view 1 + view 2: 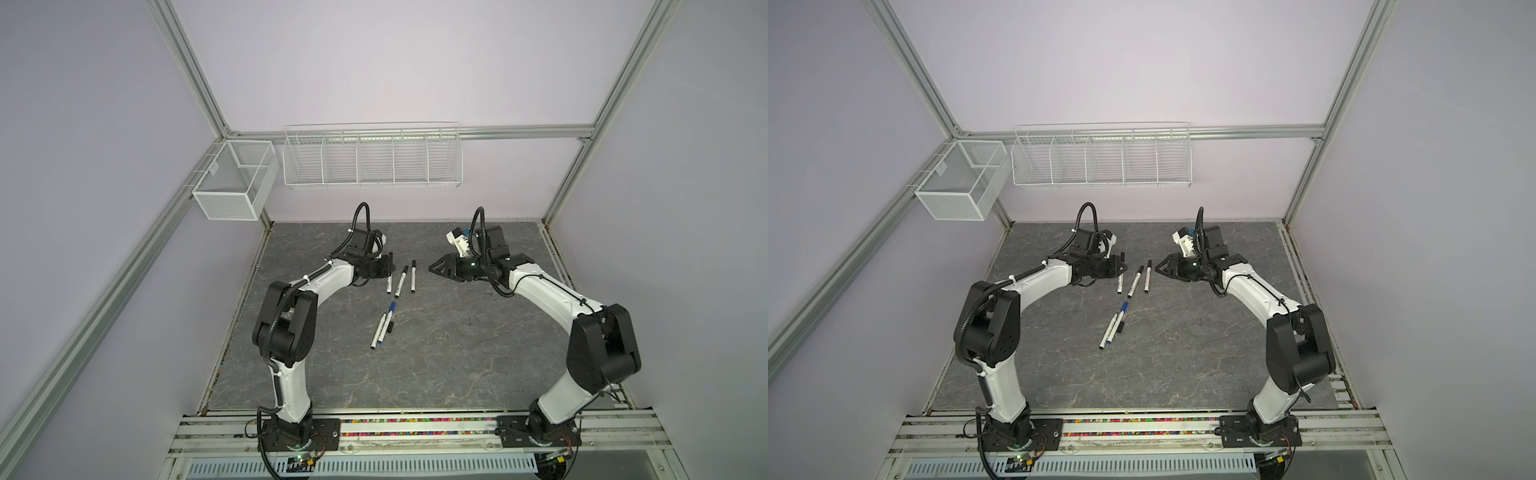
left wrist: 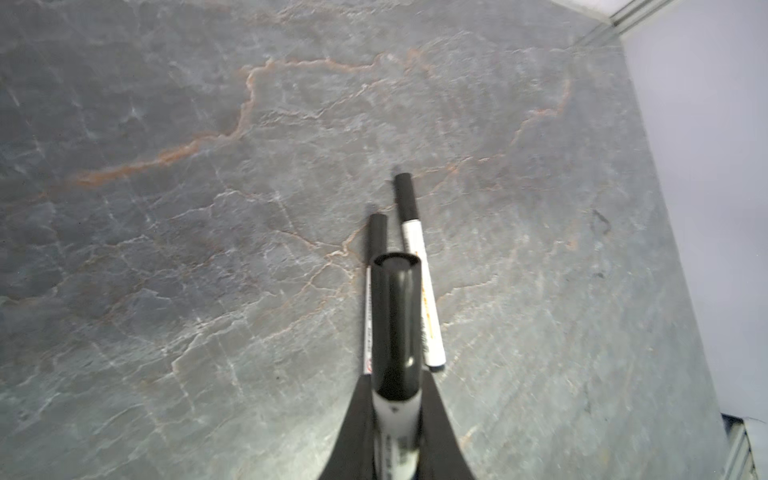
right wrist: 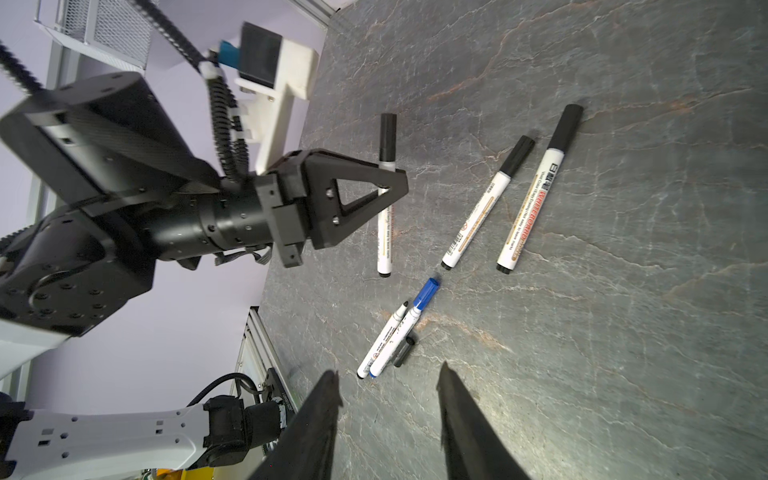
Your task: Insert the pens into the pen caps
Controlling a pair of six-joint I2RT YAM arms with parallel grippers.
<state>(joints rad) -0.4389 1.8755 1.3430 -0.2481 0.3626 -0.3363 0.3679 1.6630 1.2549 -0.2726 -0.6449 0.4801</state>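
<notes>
Clenched in the left claw [image 2: 395, 399] just behind its cap, a capped black pen [image 2: 395, 324] is held as if finished, while the right claw [image 1: 434, 268] is parted and empty, likely for the uncapped pen [image 3: 381, 341] and loose black cap [image 3: 404, 352] flanking the blue-capped pen [image 3: 401, 331].

Pale lilac walls close in the space under soft, even light: a far wall [image 1: 395, 62], a left wall [image 1: 62, 124] and a right wall [image 1: 706, 166]. Silver aluminium frame posts [image 1: 192, 70] rise at the corners, and a horizontal rail [image 1: 519, 132] crosses the far wall. A white wire basket [image 1: 340, 166] with five compartments hangs there. To its left, a white mesh box [image 1: 222, 203] with inner dividers hangs on the left wall. The surface [image 1: 436, 365] is dark grey and slate-like, veined with rust and white. Along its near edge lie metal rails [image 1: 415, 436], a strip of coloured specks [image 1: 415, 420] and a slotted duct [image 1: 374, 467].
</notes>
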